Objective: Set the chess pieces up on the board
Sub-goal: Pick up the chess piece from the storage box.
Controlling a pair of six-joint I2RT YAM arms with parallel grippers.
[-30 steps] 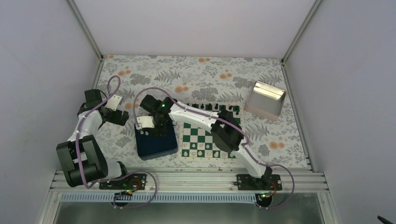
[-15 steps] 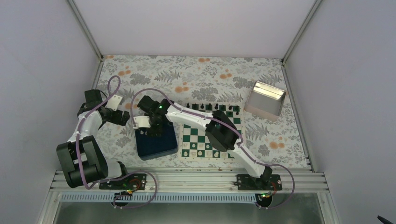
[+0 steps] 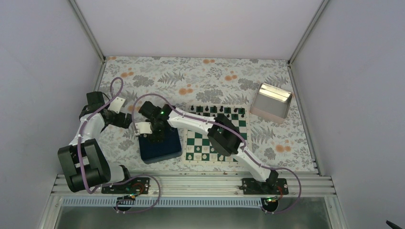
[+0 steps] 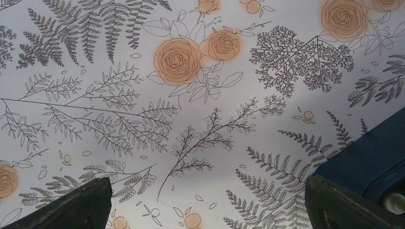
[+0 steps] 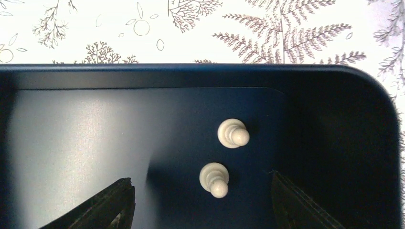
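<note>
2 cream, round-headed pawns [image 5: 233, 133] rest close together in navy tray [image 5: 143, 76].

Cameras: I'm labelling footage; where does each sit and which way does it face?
Top external: above, behind the robot, looking down at board; left arm, right arm show.
Left wrist: faces floral cloth; open left gripper shows.
Right wrist: looks down into navy tray at two white pawns; open right gripper shows.
Shared: tray, all three.
</note>
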